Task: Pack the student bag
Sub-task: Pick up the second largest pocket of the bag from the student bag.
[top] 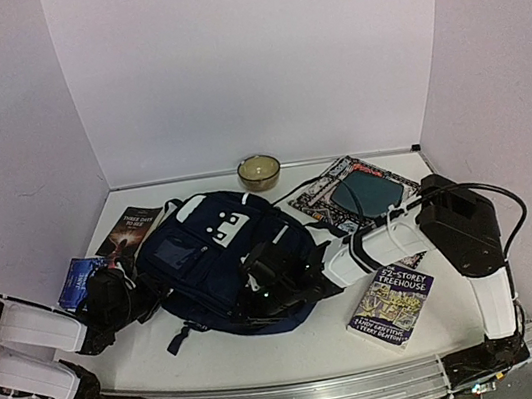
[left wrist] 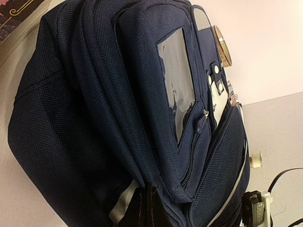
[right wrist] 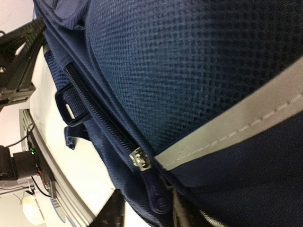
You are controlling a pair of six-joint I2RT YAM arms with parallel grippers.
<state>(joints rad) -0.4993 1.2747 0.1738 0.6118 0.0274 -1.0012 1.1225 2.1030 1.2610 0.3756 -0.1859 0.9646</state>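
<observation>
Two fingers [right wrist: 112,212] of right pincer [right wrist: 147,213] straddle student bag's [right wrist: 189,71] near-edge zipper pull [right wrist: 158,201].

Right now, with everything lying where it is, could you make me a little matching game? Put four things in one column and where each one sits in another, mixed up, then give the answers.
Things:
1. student bag
2. bowl
3. Treehouse book
4. dark book

Places:
A. near right part of the table
B. middle of the table
C. far edge, just beyond the bag
D. far left, next to the bag's top corner

Pairs: 1-B, 2-C, 3-A, 4-D
</observation>
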